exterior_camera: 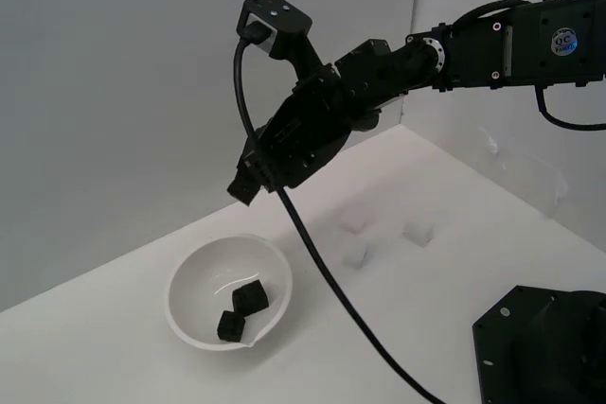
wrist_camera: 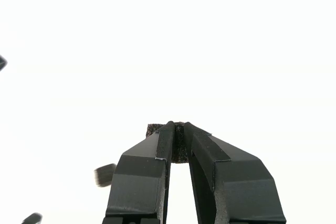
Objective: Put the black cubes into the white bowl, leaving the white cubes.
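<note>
A dark robot base [exterior_camera: 544, 347] sits at the near edge of the white counter [exterior_camera: 114, 347], on the exterior view's right. A black cable [exterior_camera: 327, 281] loops from the arm down toward the near edge.

Toward the near left stands the white bowl [exterior_camera: 185, 281], glossy and round, with two black cubes inside: one [exterior_camera: 231, 325] against the near wall, the other [exterior_camera: 251, 298] just behind it, the two touching or almost so.

Above and just behind the bowl's far rim hangs the gripper [exterior_camera: 246, 186], its jaws drawn narrow and clamped on a third black cube [wrist_camera: 178, 142]; the wrist view shows the dark foam pinched between the two fingers [wrist_camera: 157, 150], clear of the counter.

Farther back, right of the bowl, lie the three white cubes, faint against the white surface: one [exterior_camera: 355, 254] nearest, one [exterior_camera: 354, 222] behind it, one [exterior_camera: 417, 233] to the right. They sit apart from one another and well apart from the bowl.

The arm [exterior_camera: 492, 44] reaches in from the upper right. Plain pale walls [exterior_camera: 114, 92] close the scene, meeting in a corner behind the arm.
</note>
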`<state>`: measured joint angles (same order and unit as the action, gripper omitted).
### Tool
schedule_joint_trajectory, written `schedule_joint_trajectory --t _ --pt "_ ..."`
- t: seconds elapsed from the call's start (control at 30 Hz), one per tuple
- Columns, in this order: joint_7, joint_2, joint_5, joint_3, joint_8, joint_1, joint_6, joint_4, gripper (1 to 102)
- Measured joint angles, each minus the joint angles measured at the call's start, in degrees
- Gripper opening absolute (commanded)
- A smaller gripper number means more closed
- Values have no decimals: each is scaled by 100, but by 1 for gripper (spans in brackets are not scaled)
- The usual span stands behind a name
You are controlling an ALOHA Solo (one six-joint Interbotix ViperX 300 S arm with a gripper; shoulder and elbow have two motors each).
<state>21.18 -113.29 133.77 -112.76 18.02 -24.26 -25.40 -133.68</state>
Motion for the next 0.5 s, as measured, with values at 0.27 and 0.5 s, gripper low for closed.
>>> schedule_joint_trajectory --t 0.27,0.5 --pt "-9 62 0 44 -193 -844 -105 0 3" --pt "0 62 9 53 -193 -870 -114 0 79"
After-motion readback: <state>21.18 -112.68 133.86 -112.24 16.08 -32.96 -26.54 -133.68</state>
